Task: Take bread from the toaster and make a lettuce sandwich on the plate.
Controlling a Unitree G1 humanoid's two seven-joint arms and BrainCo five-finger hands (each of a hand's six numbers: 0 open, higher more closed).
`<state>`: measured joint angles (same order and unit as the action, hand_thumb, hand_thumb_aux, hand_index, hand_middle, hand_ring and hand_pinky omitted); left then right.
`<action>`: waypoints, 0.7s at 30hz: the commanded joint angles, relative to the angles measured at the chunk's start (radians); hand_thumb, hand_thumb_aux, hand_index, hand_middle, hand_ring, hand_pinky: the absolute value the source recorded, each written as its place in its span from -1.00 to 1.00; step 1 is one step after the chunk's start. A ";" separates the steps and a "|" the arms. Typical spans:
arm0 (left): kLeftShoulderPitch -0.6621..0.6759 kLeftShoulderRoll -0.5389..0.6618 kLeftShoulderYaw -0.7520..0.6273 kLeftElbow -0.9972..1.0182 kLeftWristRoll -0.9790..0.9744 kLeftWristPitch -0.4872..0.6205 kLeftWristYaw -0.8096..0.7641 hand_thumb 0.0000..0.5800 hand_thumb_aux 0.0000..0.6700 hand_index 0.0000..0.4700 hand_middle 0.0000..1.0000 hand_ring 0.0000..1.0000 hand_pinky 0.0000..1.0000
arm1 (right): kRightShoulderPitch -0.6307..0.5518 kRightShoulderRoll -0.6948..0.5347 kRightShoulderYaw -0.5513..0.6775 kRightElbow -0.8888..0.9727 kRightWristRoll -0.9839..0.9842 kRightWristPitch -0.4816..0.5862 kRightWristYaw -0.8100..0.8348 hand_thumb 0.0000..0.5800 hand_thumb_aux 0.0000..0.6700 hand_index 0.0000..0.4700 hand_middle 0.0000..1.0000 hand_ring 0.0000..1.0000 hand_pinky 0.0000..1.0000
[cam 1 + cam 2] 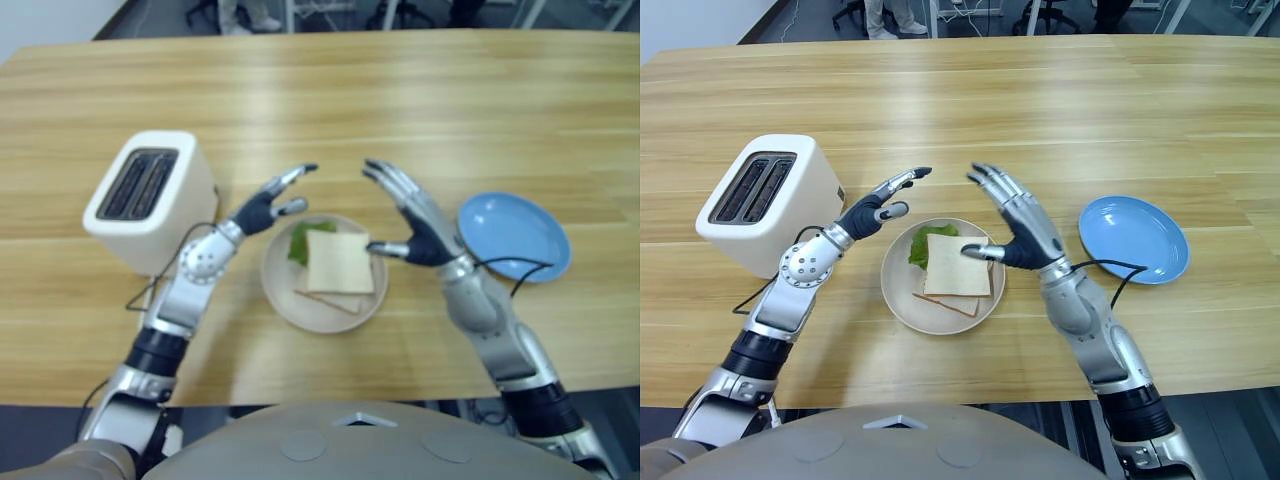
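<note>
In the left eye view, the beige plate (285, 305) sits in the middle of the tabletop (400, 100). On it lies the top bread slice (340, 262), with the lettuce (300, 240) peeking out at its far left corner and the bottom bread slice (325, 300) showing under its near edge. The left hand (265, 208) hangs just past the plate's far left side, fingers spread, holding nothing. The right hand (415, 220) is just to the right of the bread, fingers apart and empty. Its thumb points at the bread's right edge; I cannot tell if it touches. The toaster (150, 200) stands well off to the left.

In the right eye view, the right hand (1020, 228) is the nearer one to the top bread slice (958, 266). The bread lies to that hand's left. The left hand (872, 208) is closer to the lettuce (922, 248) side. The sandwich looks made, I think. A blue plate (1135, 238) lies to the right.
</note>
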<state>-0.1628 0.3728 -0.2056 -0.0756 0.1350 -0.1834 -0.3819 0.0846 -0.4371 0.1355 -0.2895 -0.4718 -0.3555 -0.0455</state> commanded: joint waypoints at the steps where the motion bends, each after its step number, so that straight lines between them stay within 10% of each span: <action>1: 0.026 0.143 0.032 -0.075 -0.067 0.048 -0.173 -1.00 -1.00 -1.00 -1.00 -1.00 -1.00 | -0.010 -0.099 -0.060 0.061 0.010 0.087 0.134 -1.00 -1.00 -1.00 -1.00 -1.00 -1.00; 3: 0.042 0.246 0.058 -0.085 -0.058 0.056 -0.236 -1.00 -1.00 -1.00 -1.00 -1.00 -1.00 | -0.019 -0.186 -0.086 0.104 0.035 0.121 0.225 -1.00 -1.00 -1.00 -1.00 -1.00 -1.00; 4: 0.055 0.298 0.069 -0.086 -0.051 0.047 -0.264 -0.71 -0.85 -0.85 -1.00 -1.00 -1.00 | -0.018 -0.229 -0.097 0.117 0.046 0.123 0.262 -0.70 -0.84 -0.85 -1.00 -1.00 -1.00; 5: 0.072 0.344 0.077 -0.085 -0.053 0.043 -0.295 -0.63 -0.80 -0.81 -1.00 -1.00 -1.00 | -0.012 -0.263 -0.107 0.125 0.067 0.138 0.306 0.56 0.07 0.04 -1.00 -1.00 -1.00; 8: 0.134 0.464 0.105 -0.078 -0.069 0.046 -0.384 0.76 0.30 0.27 -1.00 -1.00 -1.00 | 0.031 -0.361 -0.133 0.111 0.081 0.151 0.406 0.65 0.17 0.14 -1.00 -1.00 -1.00; 9: 0.156 0.493 0.114 -0.076 -0.078 0.062 -0.409 0.76 0.30 0.27 -1.00 -1.00 -1.00 | 0.046 -0.380 -0.149 0.098 0.104 0.157 0.434 0.65 0.17 0.14 -1.00 -1.00 -1.00; 10: 0.176 0.517 0.119 -0.079 -0.086 0.081 -0.433 0.95 0.67 0.64 0.03 0.03 0.03 | 0.058 -0.392 -0.166 0.080 0.126 0.164 0.456 0.90 0.55 0.51 -1.00 -1.00 -1.00; 11: 0.196 0.541 0.120 -0.085 -0.086 0.093 -0.455 0.95 0.67 0.64 0.03 0.03 0.03 | 0.067 -0.399 -0.183 0.067 0.150 0.168 0.473 0.90 0.55 0.51 -1.00 -1.00 -1.00; 12: 0.218 0.562 0.120 -0.093 -0.087 0.105 -0.478 1.00 1.00 0.96 1.00 1.00 1.00 | 0.080 -0.407 -0.201 0.049 0.177 0.173 0.494 1.00 1.00 0.96 -0.60 -0.60 -0.60; 13: 0.235 0.577 0.119 -0.103 -0.092 0.118 -0.498 1.00 1.00 0.96 1.00 1.00 1.00 | 0.096 -0.416 -0.220 0.022 0.202 0.183 0.518 1.00 1.00 0.96 0.30 0.30 0.30; 15: 0.259 0.594 0.116 -0.127 -0.104 0.139 -0.531 1.00 1.00 0.96 1.00 1.00 1.00 | 0.127 -0.432 -0.251 -0.032 0.245 0.209 0.567 1.00 1.00 0.96 0.90 0.90 0.90; 21: 0.287 0.593 0.034 -0.164 -0.064 0.183 -0.602 1.00 1.00 0.96 1.00 1.00 1.00 | 0.219 -0.443 -0.260 -0.157 0.348 0.279 0.695 1.00 1.00 0.96 1.00 1.00 1.00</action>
<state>0.1148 0.9629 -0.1294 -0.2324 0.0418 -0.0165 -0.9605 0.2854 -0.8765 -0.1440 -0.4115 -0.1533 -0.1038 0.6010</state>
